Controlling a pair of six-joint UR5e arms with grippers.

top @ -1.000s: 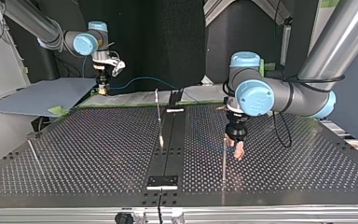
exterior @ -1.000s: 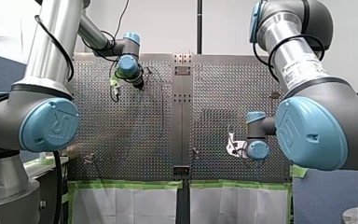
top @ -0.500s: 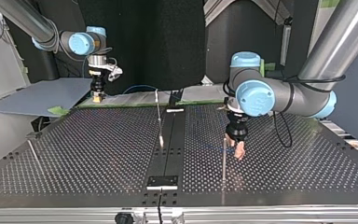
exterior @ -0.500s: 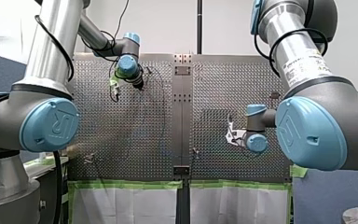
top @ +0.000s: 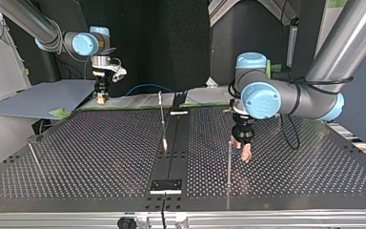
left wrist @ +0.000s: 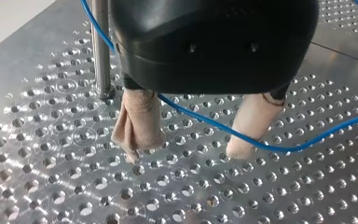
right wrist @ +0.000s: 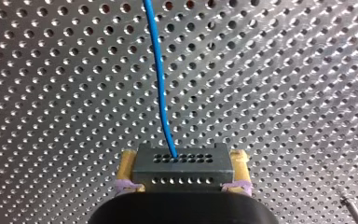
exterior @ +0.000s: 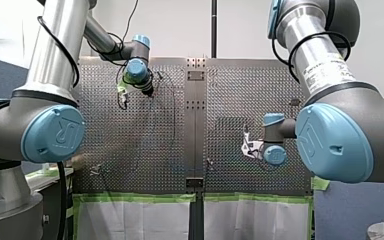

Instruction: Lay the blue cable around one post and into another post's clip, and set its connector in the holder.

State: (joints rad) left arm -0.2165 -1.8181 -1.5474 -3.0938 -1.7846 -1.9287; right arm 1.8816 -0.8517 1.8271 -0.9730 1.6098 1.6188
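The connector (right wrist: 177, 161) is clamped in the right end effector (right wrist: 182, 173), not yet seated; the blue cable (left wrist: 205, 122) is run past a post (left wrist: 101, 51), through the spread left end effector (left wrist: 187, 149).

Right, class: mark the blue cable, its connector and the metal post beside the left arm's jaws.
blue cable (right wrist: 158, 79), right wrist view, its straight run ahead of the connector.
connector (right wrist: 182, 171), right wrist view, middle of its perforated grey face.
metal post (left wrist: 101, 51), left wrist view, midway up its shaft.
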